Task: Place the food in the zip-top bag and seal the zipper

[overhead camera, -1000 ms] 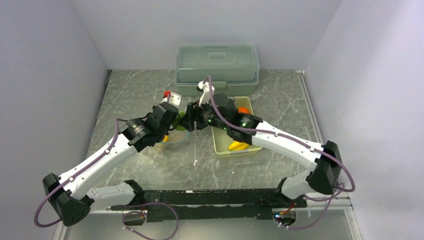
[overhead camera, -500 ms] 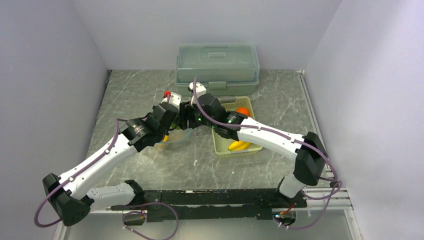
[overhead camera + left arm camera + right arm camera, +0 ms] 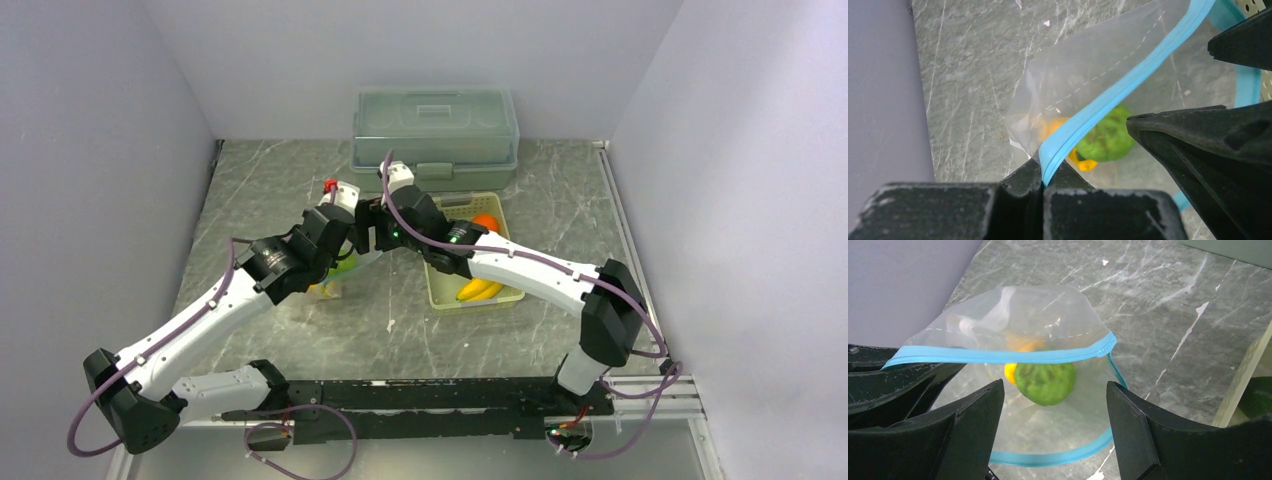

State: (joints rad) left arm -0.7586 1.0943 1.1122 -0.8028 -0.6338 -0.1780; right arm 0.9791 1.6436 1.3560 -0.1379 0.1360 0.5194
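At mid-table, just left of the basket (image 3: 441, 300), the zip-top bag (image 3: 1013, 315) is held by one corner: the left gripper (image 3: 1042, 181) is clamped on the end of the zipper (image 3: 1108, 100), and the mouth is left gaping. The right gripper (image 3: 1054, 385) is poised over the mouth, jaws spread wide, nothing carried. Inside the bag the light green round fruit (image 3: 1108, 137) and what looks like the yellow pepper (image 3: 1082, 163) are seen. The bananas (image 3: 478, 290) and orange ball (image 3: 486, 222) are left in the basket, so loading is judged part done and sealing not yet due. For the next drops, the left pinch is to be held firm and high so the floppy mouth isn't folded. The right is to be lifted straight up, clear of the strip's far run near its fingers. Each piece is to be released low over the centre of the opening, not against the film.
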